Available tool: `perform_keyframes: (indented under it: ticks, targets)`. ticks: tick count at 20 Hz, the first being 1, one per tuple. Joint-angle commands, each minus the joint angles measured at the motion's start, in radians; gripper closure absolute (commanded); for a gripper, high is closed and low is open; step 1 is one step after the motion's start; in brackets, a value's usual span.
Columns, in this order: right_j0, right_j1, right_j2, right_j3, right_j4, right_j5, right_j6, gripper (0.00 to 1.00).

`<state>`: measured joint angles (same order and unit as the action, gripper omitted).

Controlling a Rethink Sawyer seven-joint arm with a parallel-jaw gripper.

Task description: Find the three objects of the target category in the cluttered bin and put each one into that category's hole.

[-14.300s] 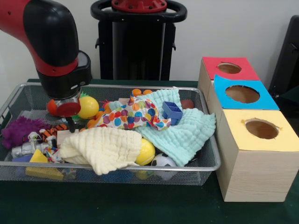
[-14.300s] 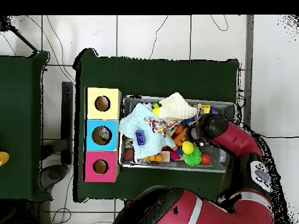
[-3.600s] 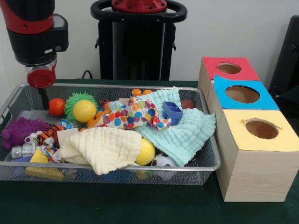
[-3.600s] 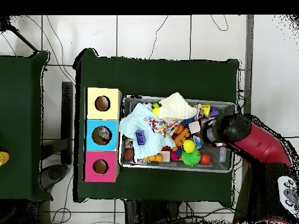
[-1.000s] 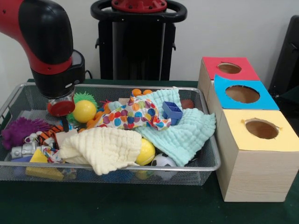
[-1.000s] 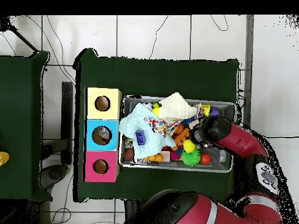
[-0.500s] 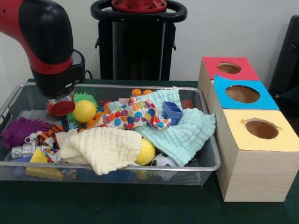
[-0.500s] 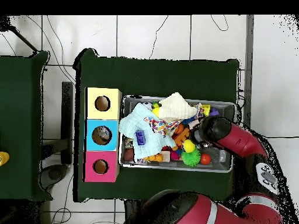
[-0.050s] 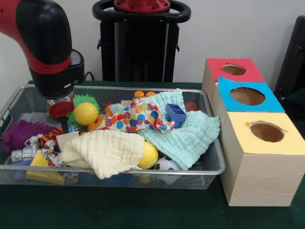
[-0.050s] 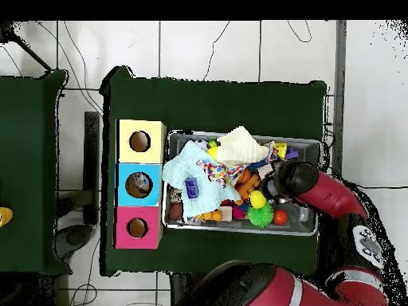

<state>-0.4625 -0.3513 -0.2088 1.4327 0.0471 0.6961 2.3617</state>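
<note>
Hovering my gripper (image 9: 64, 125) low in the bin (image 9: 209, 169), grip state unclear; something already visible in the blue box's hole, number of targets left unclear

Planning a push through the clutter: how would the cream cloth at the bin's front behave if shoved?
The cream cloth lies in soft folds, so it would likely bunch rather than slide. It drapes over a yellow ball, which might roll free.
</note>
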Motion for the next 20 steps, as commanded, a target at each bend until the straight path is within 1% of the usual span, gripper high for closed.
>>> perform_keyframes:
  ticks: [1,5,12,15,20]
  targets:
    - [-0.041,-0.018,0.086,0.103,0.004,-0.082,0.036,0.0]
    - [-0.043,-0.019,0.085,0.105,0.0,-0.08,0.036,0.0]
    - [-0.055,0.007,0.099,0.086,-0.006,-0.092,0.023,0.0]
    - [-0.051,0.012,0.096,0.082,-0.005,-0.097,0.032,0.0]
    - [-0.042,0.047,0.099,0.048,0.002,-0.111,0.05,0.0]
